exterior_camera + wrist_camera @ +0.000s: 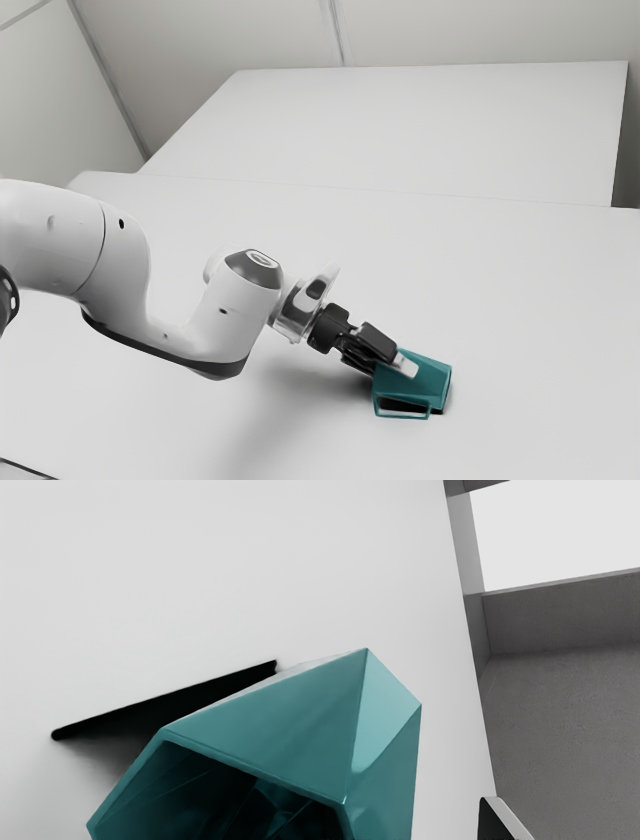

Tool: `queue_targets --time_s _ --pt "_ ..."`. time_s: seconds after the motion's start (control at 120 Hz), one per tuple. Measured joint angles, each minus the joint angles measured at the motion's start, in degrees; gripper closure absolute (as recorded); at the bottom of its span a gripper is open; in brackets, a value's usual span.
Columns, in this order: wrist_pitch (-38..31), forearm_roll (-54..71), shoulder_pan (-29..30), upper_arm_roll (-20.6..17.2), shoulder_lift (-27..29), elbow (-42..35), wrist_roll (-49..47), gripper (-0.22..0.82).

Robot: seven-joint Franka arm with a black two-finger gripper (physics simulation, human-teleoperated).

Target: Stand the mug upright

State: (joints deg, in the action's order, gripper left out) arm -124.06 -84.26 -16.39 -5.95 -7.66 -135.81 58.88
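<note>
1. Because the mug (420, 382) lies tipped over on the table (250, 430), its mouth (230, 800) facing the hand, treat it as not yet upright.
2. Gripper state: in the wrist view one finger (495, 825) stands outside the mug, with a gap between it and the wall. The gripper (397, 368) is therefore judged apart, at the mouth end of the mug; no clamping contact is visible.
3. Expected handling: rigid and fairly light for its bulk, being hollow. The walls look smooth and glossy, so allow for slip. Treat the rim (255, 774) as brittle; the material cannot be confirmed.
4. Recommended hold: a wall near the rim, one finger inside and one outside, or two opposed flats of the body. Seat the pads flat; on a corner between facets, the mug may roll out of the grip.
5. Handle (402, 415): low on the body in the exterior view. It may catch on the table while the mug is turned; a hold there alone would probably let the body swing.
6. Hidden or unclear: the second finger, the mug's underside and its base. The dark patch (165, 707) beside the mug reads as shadow; whether the mug bears fully on the table cannot be determined.
</note>
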Motion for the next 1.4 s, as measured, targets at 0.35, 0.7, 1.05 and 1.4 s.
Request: queue_targets --time_s 0.35,0.7,1.05,1.4 --pt "-0.63 -0.06 -0.22 -1.11 0.69 0.26 0.98 0.71" --pt "-2.24 4.87 -0.54 -1.92 5.25 4.45 0.58 0.75" --pt "-0.87 39.78 4.37 -1.84 10.71 8.23 -8.71 0.75" --pt "5.27 65.39 11.97 -2.17 16.37 8.66 -20.96 0.75"
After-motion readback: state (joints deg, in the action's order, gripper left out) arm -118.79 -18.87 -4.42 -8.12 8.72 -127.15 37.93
